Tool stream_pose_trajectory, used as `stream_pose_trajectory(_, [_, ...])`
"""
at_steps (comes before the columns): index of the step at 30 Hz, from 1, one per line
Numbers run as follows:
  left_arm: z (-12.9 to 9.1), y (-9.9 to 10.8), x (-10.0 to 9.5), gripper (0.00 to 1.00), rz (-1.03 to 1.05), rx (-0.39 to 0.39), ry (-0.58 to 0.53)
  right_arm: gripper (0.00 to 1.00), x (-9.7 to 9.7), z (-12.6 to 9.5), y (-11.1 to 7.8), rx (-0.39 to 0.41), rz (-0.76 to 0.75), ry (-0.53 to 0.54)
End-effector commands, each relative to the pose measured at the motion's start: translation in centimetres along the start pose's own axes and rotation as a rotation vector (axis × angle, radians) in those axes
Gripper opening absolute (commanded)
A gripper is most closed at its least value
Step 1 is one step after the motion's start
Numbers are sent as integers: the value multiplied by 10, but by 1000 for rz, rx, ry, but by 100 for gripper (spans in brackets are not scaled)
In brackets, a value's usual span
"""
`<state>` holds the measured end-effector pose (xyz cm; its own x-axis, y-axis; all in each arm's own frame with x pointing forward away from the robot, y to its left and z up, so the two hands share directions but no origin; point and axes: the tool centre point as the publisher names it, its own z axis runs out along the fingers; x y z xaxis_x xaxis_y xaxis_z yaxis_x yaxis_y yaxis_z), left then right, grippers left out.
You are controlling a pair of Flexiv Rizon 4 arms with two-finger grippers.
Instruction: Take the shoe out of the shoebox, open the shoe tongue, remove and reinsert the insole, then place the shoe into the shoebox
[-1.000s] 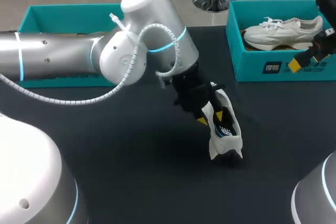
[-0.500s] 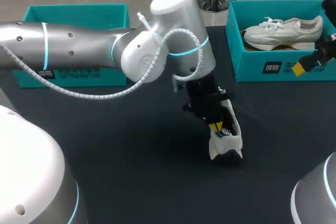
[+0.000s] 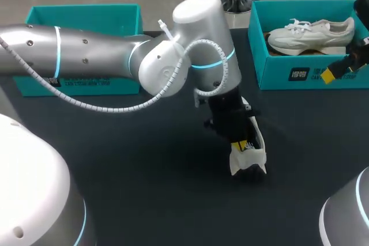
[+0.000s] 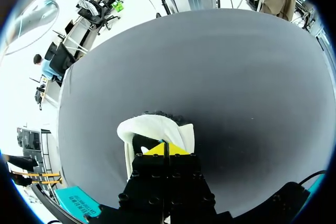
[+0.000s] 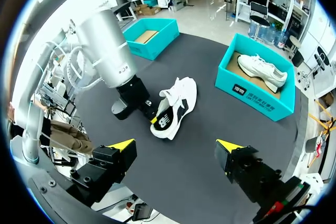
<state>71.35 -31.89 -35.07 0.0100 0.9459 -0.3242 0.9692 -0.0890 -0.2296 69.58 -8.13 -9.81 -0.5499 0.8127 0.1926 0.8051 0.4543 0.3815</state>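
Dark table fills most of the head view. My L arm comes in from the left side and reaches past the middle, wrist bent down over the table's mid-right. Two teal shoeboxes sit at the far edge: L shoebox partly behind the arm, R shoebox at the far right corner w/ a second white shoe lying inside it. The white shoe I'm working on is on the table, outside both boxes and well apart from each, opening turned up toward the wrist. L gripper is down in that opening w/ yellow tips pressed together; can't tell if anything thin is pinched btwn them. R gripper hangs high, near the R shoebox's front wall in the head view, fingers spread wide, nothing btwn them.
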Motion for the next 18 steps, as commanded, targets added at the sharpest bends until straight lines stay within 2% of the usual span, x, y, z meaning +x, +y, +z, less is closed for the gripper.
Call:
stream_pose_trajectory(1, [10, 4, -5, 0, -2, -8, 3, 100, -1, 1, 3, 6, 1, 0])
stream_pose_trajectory(13, [3, 5, -10, 0, 19, -22, 14, 100, -1, 1, 3, 6, 1, 0])
stream_pose_trajectory(18, [9, 6, -9, 0, 22, -26, 24, 100, -1, 1, 3, 6, 1, 0])
